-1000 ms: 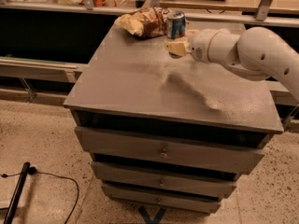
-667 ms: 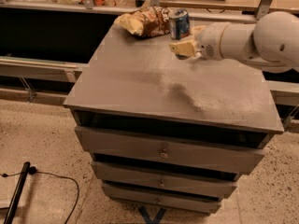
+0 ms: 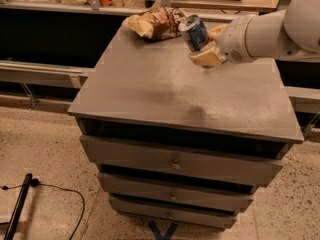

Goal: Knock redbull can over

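The redbull can is blue and silver and is held above the back right of the grey drawer cabinet's top. It is tilted, with its silver top leaning up and to the left. My gripper holds the can's lower right side, coming in from the right on the white arm. The can's base is hidden behind the gripper.
A brown-and-yellow snack bag lies at the back edge of the cabinet top, just left of the can. The cabinet has several drawers. A black cable runs over the speckled floor at lower left. A counter runs behind the cabinet.
The gripper has moved up and a little to the right with the can. The can stood upright before and now tilts to the left.
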